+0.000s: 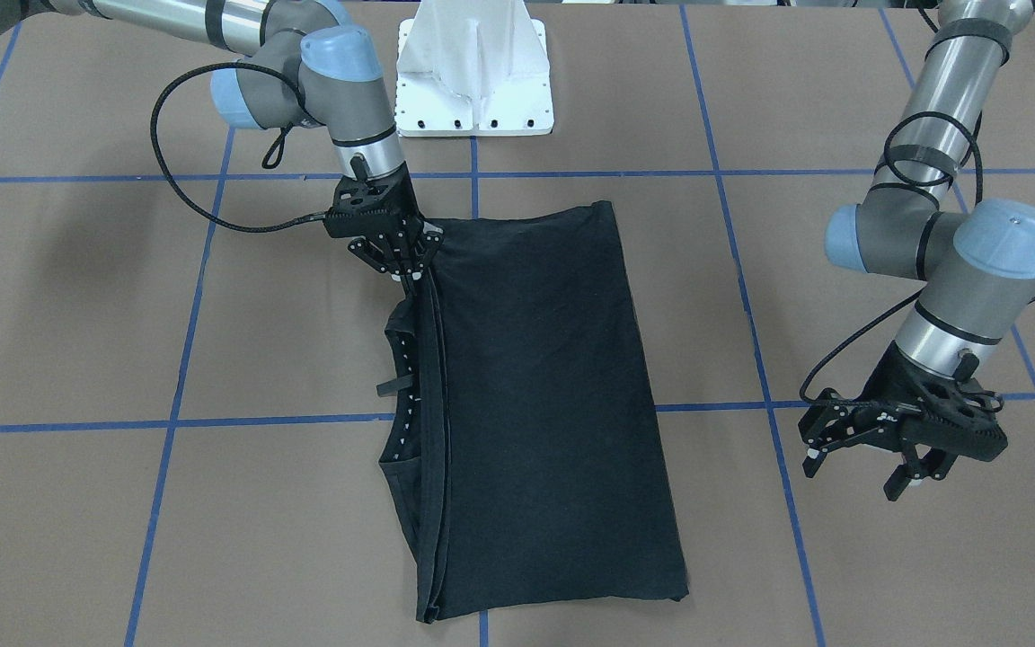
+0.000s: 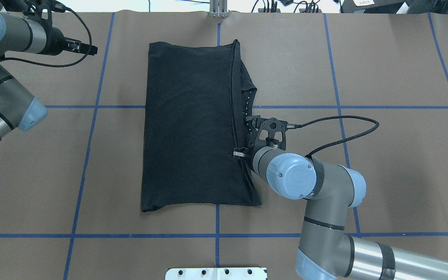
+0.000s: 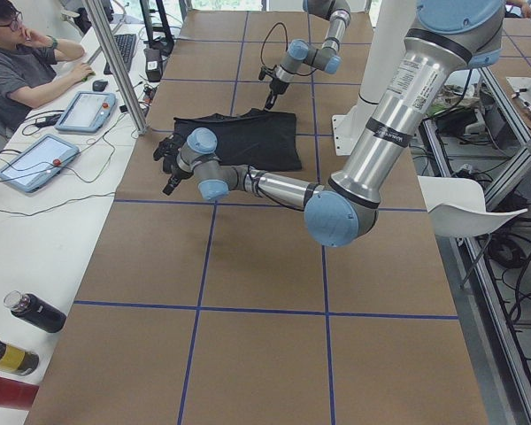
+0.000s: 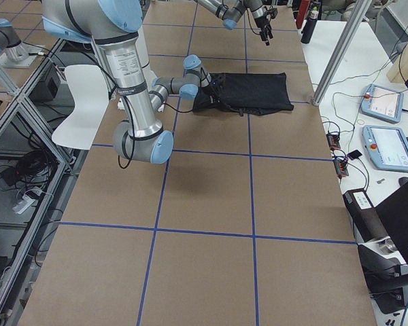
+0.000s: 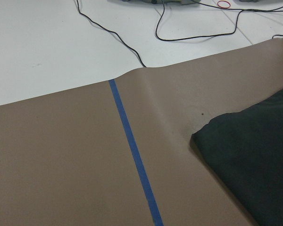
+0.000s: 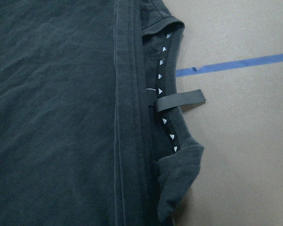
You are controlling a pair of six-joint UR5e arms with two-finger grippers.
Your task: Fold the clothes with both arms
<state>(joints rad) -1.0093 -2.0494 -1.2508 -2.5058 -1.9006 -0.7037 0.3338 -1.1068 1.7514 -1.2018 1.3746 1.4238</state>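
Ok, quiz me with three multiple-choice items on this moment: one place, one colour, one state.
1. Where is the right tool? A) at the T-shirt's layered edge B) on the white pedestal C) beside a bottle
2. The tape lines are: A) red B) blue C) yellow
3. The left tool is: A) shut on a sleeve B) open, off the shirt C) under the cloth
Answers: A, it meets the folded edge; B, the grid reads blue; B, it is spread open beside the shirt.

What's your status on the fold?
Left pincer open, hanging clear. Right pincer at T-shirt's doubled edge, grip unclear. T-shirt folded flat. No obstruction seen.
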